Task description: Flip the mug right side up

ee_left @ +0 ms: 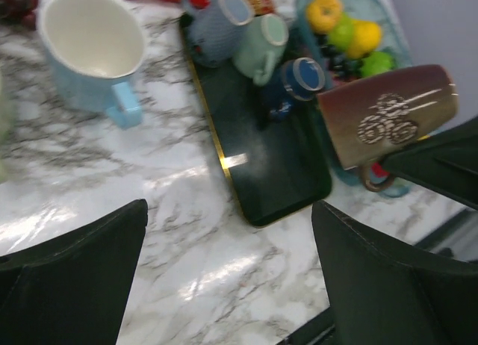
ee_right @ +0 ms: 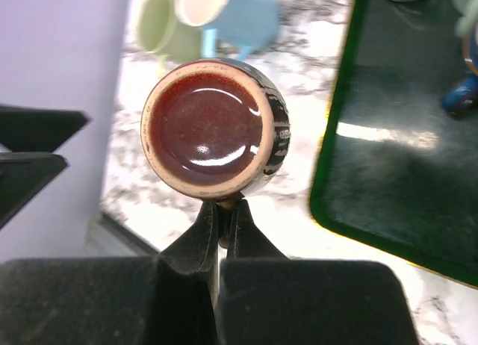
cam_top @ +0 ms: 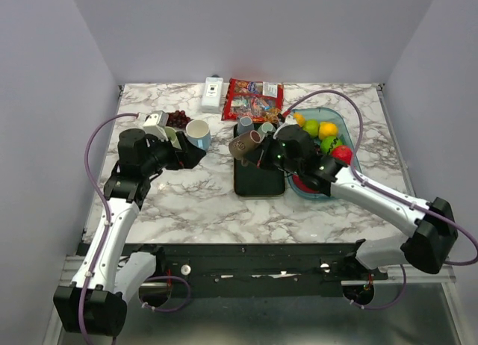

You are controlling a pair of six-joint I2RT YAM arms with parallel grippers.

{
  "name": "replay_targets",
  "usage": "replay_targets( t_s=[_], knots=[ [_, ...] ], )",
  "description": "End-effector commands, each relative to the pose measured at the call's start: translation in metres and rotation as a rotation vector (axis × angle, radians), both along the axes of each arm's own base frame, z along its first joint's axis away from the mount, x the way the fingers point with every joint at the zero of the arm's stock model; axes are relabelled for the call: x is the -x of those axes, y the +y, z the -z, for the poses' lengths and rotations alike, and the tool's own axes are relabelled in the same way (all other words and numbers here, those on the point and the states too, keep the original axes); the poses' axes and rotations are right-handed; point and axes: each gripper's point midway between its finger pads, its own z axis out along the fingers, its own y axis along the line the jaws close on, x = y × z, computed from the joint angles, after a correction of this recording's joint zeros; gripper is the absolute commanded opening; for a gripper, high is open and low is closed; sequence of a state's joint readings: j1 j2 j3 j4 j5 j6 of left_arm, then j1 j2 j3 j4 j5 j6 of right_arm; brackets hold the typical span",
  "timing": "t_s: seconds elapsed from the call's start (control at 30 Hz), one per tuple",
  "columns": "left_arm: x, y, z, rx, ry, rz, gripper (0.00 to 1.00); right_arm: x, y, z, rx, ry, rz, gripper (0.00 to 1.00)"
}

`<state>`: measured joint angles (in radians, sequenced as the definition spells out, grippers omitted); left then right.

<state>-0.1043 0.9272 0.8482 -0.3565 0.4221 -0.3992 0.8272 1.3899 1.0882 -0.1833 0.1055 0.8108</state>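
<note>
– Right pincer [ee_right: 222,210] is clenched on what, exactly?
– On the handle [ee_left: 371,182] of the brown mug [ee_right: 213,125]. The handle hangs below the body, so the mug sits just above and ahead of the fingertips. It is held up off the counter [cam_top: 194,203], beside the edge of the black tray [ee_right: 396,181].
– Which way does it lie?
– On its side. Its long axis runs straight out along the pincer's reach. One round end faces back at the wrist, and the other points toward the left pincer [ee_left: 228,210], which is spread wide, grasping nothing, apart from the mug.
– Mouth or base facing back?
– Base: a glossy red-brown disc with a pale rim. The turn, I judge, belongs to the right arm: pitch that axis to vertical, mouth up.
</note>
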Motion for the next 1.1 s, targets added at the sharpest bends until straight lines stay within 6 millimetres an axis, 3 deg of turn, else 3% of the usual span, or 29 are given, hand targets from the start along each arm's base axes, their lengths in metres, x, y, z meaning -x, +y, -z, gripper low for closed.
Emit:
replay_targets(
  t_s=[0.0, 0.07, 0.13, 0.17, 0.2, 0.27, 0.4, 0.43, 0.57, 0.8, 1.07],
  knots=[
    [0.035, -0.047, -0.052, 0.27, -0.098, 0.259, 0.99, 0.022, 0.014, -0.093, -0.269, -0.183, -0.139, 0.0],
    [0.053, -0.058, -0.077, 0.376, -0.143, 0.331, 0.99, 0.029, 0.008, -0.111, -0.322, -0.207, -0.14, 0.0],
    [0.063, -0.06, -0.087, 0.435, -0.174, 0.333, 0.99, 0.037, 0.008, -0.129, -0.386, -0.233, -0.164, 0.0],
    [0.065, -0.062, -0.104, 0.475, -0.241, 0.347, 0.99, 0.041, 0.007, -0.14, -0.416, -0.255, -0.177, 0.0],
    [0.071, -0.067, -0.105, 0.555, -0.197, 0.353, 0.99, 0.047, 0.009, -0.154, -0.462, -0.284, -0.211, 0.0],
    [0.082, -0.071, -0.129, 0.628, -0.272, 0.398, 0.99, 0.052, 0.011, -0.168, -0.508, -0.293, -0.234, 0.0],
    [0.097, -0.088, -0.156, 0.699, -0.32, 0.461, 0.99, 0.064, 0.017, -0.189, -0.584, -0.309, -0.304, 0.0],
    [0.106, -0.099, -0.158, 0.697, -0.324, 0.503, 0.99, 0.065, 0.018, -0.193, -0.603, -0.308, -0.312, 0.01],
    [0.105, -0.114, -0.168, 0.712, -0.338, 0.505, 0.96, 0.075, 0.02, -0.209, -0.664, -0.316, -0.362, 0.0],
    [0.1, -0.119, -0.179, 0.754, -0.363, 0.472, 0.67, 0.083, 0.019, -0.22, -0.702, -0.327, -0.397, 0.0],
    [0.091, -0.121, -0.185, 0.796, -0.357, 0.431, 0.52, 0.085, 0.022, -0.217, -0.714, -0.316, -0.412, 0.0]
  ],
)
